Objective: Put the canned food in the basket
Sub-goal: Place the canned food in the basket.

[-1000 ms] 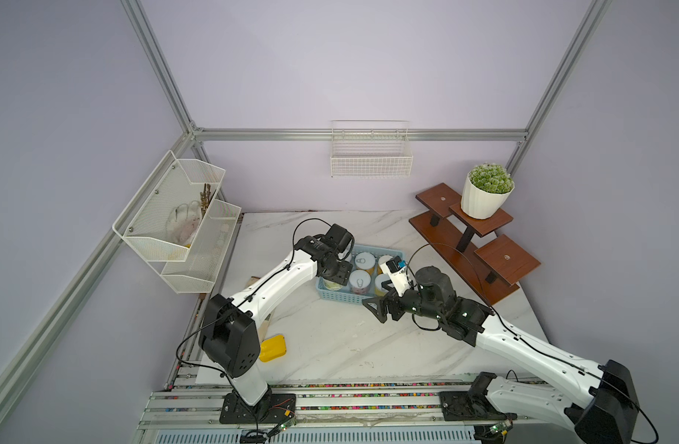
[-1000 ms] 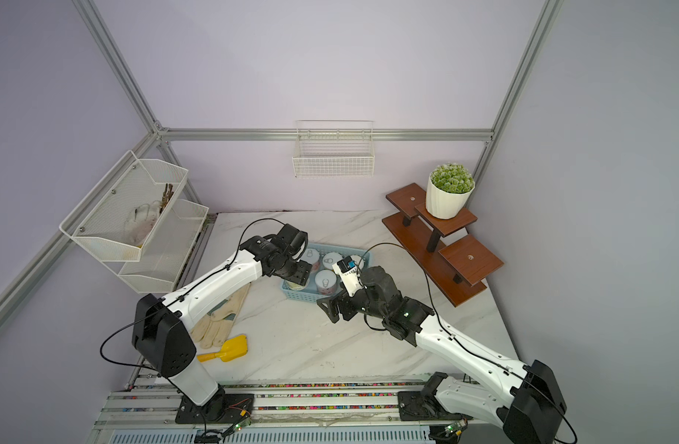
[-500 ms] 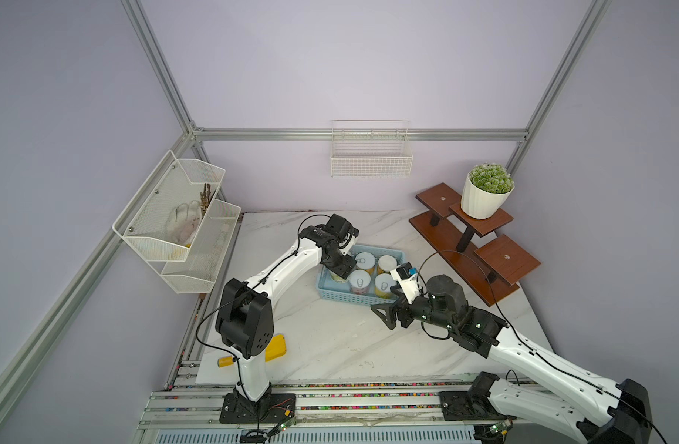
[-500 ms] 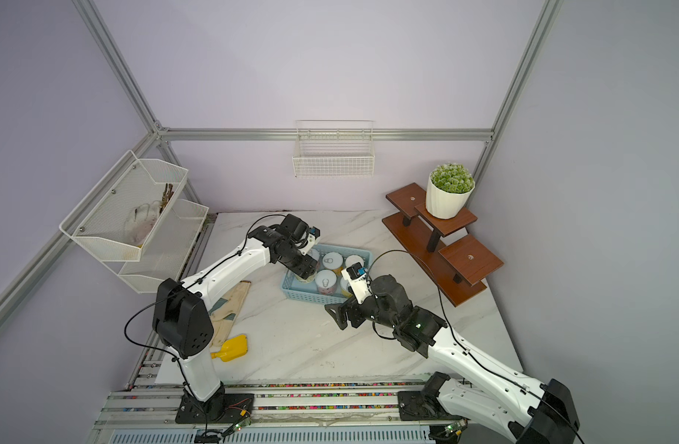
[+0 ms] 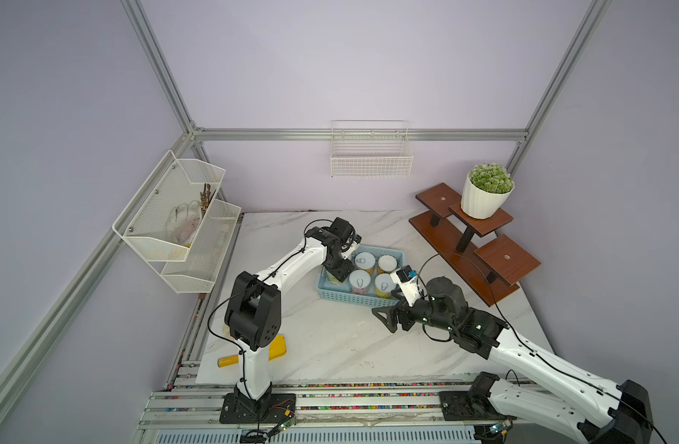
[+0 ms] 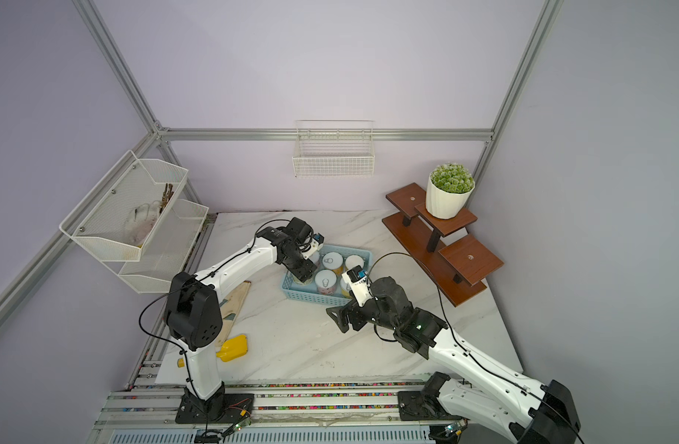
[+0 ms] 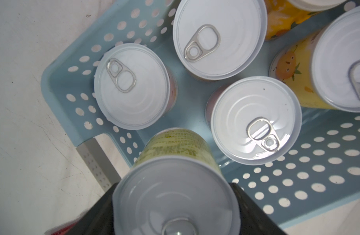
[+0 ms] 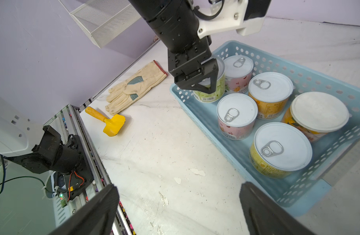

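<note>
The light blue perforated basket [image 5: 345, 298] [image 6: 311, 298] [image 8: 297, 195] [image 7: 317, 162] stands mid-table. My left gripper [image 5: 340, 269] [image 8: 205, 89] [image 7: 173, 195] reaches down into its left end, shut on a green-labelled can [image 8: 220, 89] [image 7: 175, 203] held upright. I cannot tell whether that can touches the basket floor. Several other cans stand upright in the basket: pink [image 8: 237, 109], yellow [image 8: 282, 146] and one with a plain whitish top [image 8: 319, 110]. My right gripper [image 5: 393, 313] [image 8: 179, 193] hangs open over bare table just in front of the basket, holding nothing.
A work glove [image 8: 134, 89] [image 6: 234, 303] and a yellow hand tool [image 8: 112, 124] [image 5: 276, 346] lie left of the basket. A wooden step stand with a potted plant [image 5: 484, 192] fills the back right. White mesh racks [image 5: 176, 219] and a wire basket [image 5: 370, 157] hang on the walls.
My right gripper has drawn back from the basket towards the table's front, still open. The left arm's elbow has swung inward while its gripper stays at the basket's left end with the can.
</note>
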`<act>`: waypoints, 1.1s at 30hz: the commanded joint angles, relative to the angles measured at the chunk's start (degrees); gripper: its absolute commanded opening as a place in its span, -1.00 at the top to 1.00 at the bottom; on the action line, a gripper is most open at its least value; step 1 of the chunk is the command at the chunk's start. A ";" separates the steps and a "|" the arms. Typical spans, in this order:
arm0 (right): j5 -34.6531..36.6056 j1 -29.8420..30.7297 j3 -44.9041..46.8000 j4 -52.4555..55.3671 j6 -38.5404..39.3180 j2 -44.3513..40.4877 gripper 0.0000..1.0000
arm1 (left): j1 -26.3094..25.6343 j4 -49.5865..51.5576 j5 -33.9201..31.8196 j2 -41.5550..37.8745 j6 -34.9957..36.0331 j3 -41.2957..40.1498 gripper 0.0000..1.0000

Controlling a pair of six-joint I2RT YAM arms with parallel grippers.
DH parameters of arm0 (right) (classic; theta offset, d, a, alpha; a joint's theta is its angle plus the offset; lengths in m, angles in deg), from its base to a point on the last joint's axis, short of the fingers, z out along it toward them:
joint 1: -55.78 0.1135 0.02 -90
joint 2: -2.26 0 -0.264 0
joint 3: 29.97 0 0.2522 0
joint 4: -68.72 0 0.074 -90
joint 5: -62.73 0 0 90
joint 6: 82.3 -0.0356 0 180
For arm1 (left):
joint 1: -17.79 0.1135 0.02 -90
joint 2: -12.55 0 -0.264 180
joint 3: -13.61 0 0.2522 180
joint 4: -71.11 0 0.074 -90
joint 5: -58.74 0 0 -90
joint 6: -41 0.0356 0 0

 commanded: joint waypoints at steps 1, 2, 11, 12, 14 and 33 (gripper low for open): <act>-0.45 -0.24 0.32 0.37 -0.17 -1.01 -0.97 | 0.58 -1.85 -0.35 0.45 1.70 2.42 1.00; -0.37 -0.20 0.32 0.41 -0.18 -1.11 -0.97 | 0.62 -1.92 -0.38 0.73 1.60 2.43 1.00; 0.19 -0.24 0.66 0.98 -0.44 -2.11 -0.96 | 1.19 -3.70 1.86 2.35 0.59 1.49 0.72; 0.22 -0.23 0.67 1.07 -0.45 -2.27 -0.96 | 1.32 -3.84 2.00 2.57 0.63 1.36 0.68; 0.34 -0.17 0.67 1.22 -0.40 -2.42 -0.96 | 1.45 -3.98 1.72 2.95 0.40 1.22 0.62; 0.61 -0.22 0.85 1.60 -0.66 -3.01 -0.96 | 1.70 -3.66 1.72 8.03 -0.28 1.78 0.06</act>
